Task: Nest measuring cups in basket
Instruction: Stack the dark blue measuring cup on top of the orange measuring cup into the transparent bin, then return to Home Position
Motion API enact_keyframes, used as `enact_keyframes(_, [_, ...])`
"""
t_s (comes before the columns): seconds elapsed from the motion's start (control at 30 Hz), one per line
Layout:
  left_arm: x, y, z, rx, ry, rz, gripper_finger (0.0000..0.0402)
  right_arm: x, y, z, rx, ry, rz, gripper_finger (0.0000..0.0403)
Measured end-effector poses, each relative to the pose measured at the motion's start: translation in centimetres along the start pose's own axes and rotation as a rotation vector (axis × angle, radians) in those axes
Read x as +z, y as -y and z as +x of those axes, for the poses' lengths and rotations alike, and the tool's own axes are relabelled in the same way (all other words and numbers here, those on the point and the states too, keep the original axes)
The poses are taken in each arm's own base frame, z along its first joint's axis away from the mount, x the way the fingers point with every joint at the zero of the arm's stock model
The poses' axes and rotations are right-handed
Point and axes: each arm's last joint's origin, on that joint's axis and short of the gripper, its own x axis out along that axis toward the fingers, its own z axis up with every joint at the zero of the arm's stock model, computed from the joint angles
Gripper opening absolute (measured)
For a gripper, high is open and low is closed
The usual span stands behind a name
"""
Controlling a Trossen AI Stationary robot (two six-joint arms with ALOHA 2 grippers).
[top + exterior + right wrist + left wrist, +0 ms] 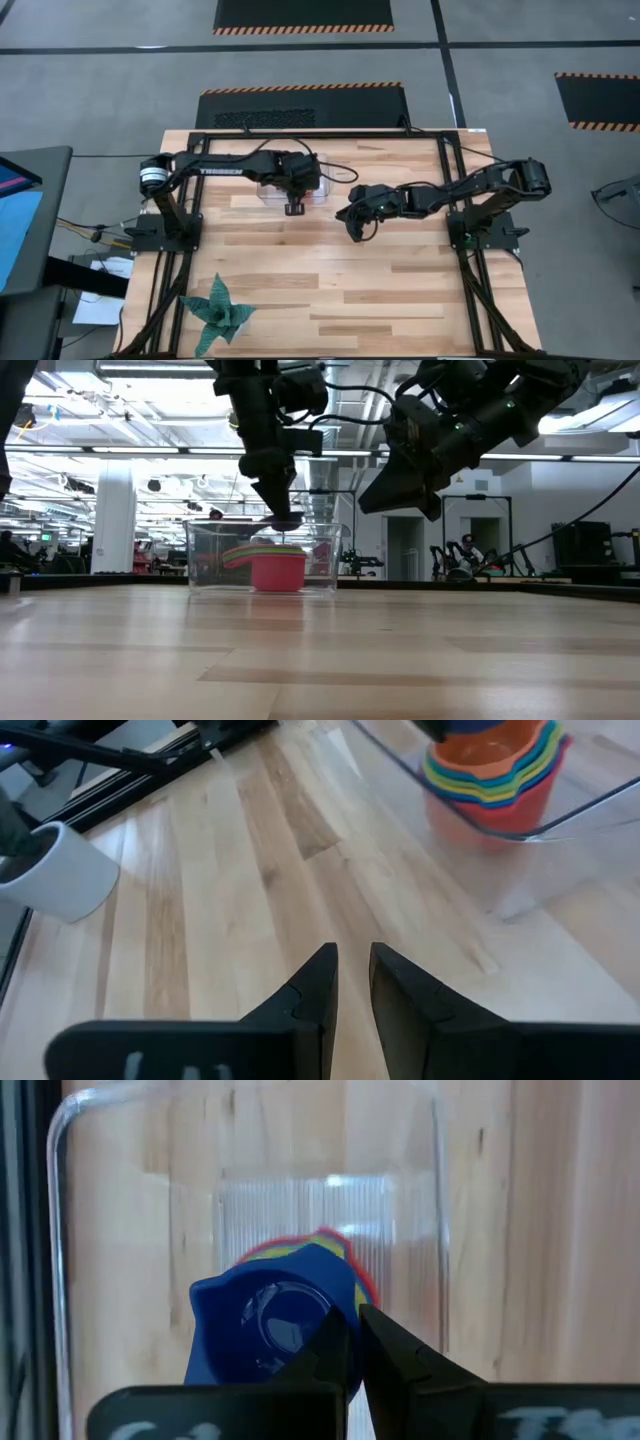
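The clear basket (266, 190) (210, 560) stands at the table's far middle. Inside it sits a nested stack of measuring cups (275, 568) (495, 775): red outermost, with green, yellow and orange rims within. My left gripper (293, 190) (283, 515) (350, 1342) points down into the basket, shut on the blue measuring cup (270, 1315) right above the stack. My right gripper (352, 222) (352, 960) hovers over bare table just right of the basket, fingers nearly together and holding nothing. My left gripper holds the blue cup by its rim wall (340, 1305), pinched with one finger (325, 1355) over the inside and the other (400, 1355) outside. It comes from above, pointing down. The cup sits upright, mouth up, over the stack; whether it rests in the stack I cannot tell.
A green spiky-leaved plant (218, 312) in a white pot stands near the table's near left corner. Bare wood stretches across the near and right parts of the table (400, 290). Black frame rails (470, 280) run along the table's sides.
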Motion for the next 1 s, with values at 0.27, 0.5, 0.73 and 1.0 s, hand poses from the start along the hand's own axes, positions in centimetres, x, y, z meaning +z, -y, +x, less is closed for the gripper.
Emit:
enact_keyframes(0.27, [-0.3, -0.3, 0.1, 0.024, -0.027, 0.013, 0.0004, -0.4, -0.9, -0.1, 0.027, -0.012, -0.017, 0.0087])
enact_keyframes(0.5, [-0.4, -0.4, 0.1, 0.019, -0.036, 0.054, 0.0039, -0.6, -1.2, -0.1, 0.037, -0.014, -0.024, 0.0087])
enact_keyframes(0.73, [-0.6, -0.3, 0.0, 0.018, -0.056, 0.05, 0.0057, -0.6, -1.2, -0.1, 0.037, -0.014, -0.023, 0.0087])
enact_keyframes(1.0, [-0.6, -0.3, -0.7, 0.02, -0.082, 0.009, 0.006, -0.6, -1.2, -0.1, 0.037, -0.014, -0.023, 0.0087])
